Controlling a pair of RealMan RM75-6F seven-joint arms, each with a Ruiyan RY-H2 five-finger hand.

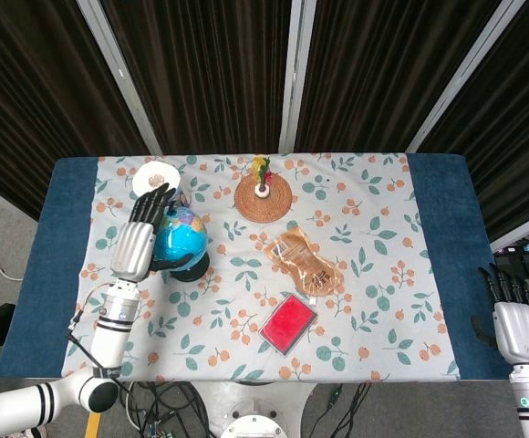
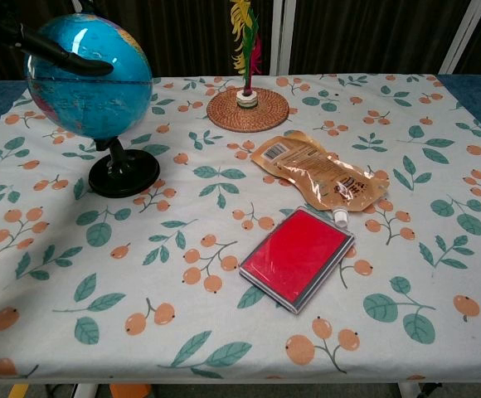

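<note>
The left hand (image 1: 141,235) lies against the left side of the globe (image 1: 179,237). Its fingers reach up over the blue ball and its thumb wraps around the lower front, but it does not grip the globe. The globe stands upright on its round black base (image 2: 124,175), on the left part of the table, and in the chest view a dark finger (image 2: 66,58) crosses the top of the ball.

The right hand (image 1: 516,321) is well apart, beyond the right edge of the table near the front corner. It holds nothing and its fingers point up, a little apart.

Behind the globe is a small white disc (image 1: 153,174). A round woven coaster (image 2: 248,109) at the back carries a feather shuttlecock (image 2: 245,50). Near the middle lies an orange-brown pouch (image 2: 319,173) with a dark label (image 2: 283,152), but the print is too small to read. Just in front of it lies a red flat case (image 2: 297,256). The tablecloth (image 2: 439,191) is white with leaves and orange berries.
</note>
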